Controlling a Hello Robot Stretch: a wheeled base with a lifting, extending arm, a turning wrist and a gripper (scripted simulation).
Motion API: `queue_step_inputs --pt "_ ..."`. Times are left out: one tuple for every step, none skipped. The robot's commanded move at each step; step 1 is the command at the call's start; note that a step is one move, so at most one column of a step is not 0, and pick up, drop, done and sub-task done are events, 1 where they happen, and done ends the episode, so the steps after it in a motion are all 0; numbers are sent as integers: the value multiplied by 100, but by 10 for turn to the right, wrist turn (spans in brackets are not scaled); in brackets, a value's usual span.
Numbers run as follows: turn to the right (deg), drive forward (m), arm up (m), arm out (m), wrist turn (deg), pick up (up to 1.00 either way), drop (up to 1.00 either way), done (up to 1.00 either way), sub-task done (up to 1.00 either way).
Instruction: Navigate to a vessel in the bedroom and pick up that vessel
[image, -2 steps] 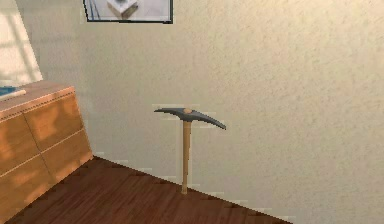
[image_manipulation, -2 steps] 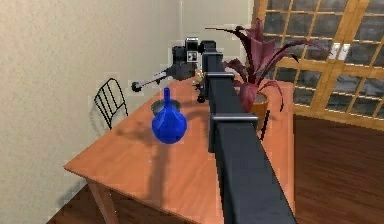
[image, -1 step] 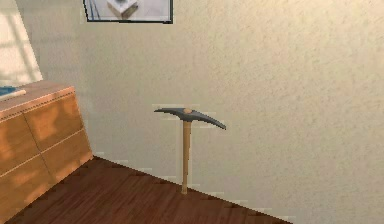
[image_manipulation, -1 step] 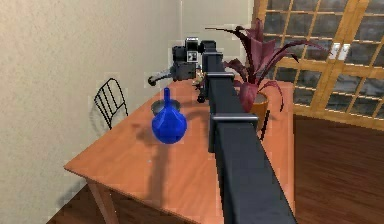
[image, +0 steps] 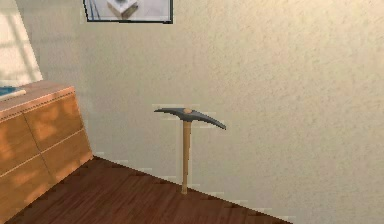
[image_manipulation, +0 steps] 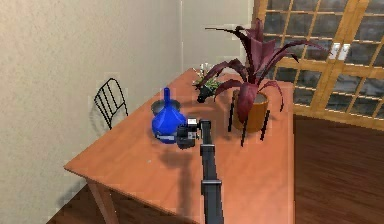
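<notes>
My arm (image_manipulation: 208, 165) stretched out over wooden table (image_manipulation: 120, 165), gripper (image_manipulation: 180, 136) at blue vessel (image_manipulation: 164, 118) mid-table, left of potted plant (image_manipulation: 250, 75). Gripper's far end lost against vessel. Jaw state and any hold: cannot tell.

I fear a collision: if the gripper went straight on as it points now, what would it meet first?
Probably the blue vessel, standing right by the gripper on the table; depth is unclear.

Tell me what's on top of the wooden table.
On the table: a blue vessel, a red-leaved potted plant and a small dark thing. The gripper covers part of the vessel.
</notes>
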Motion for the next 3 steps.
queue_step_inputs --pt "0 0 0 0 0 100 0 0 0" --pt "0 0 10 0 0 0 0 0 0" --pt "0 0 0 0 0 0 0 100 0"
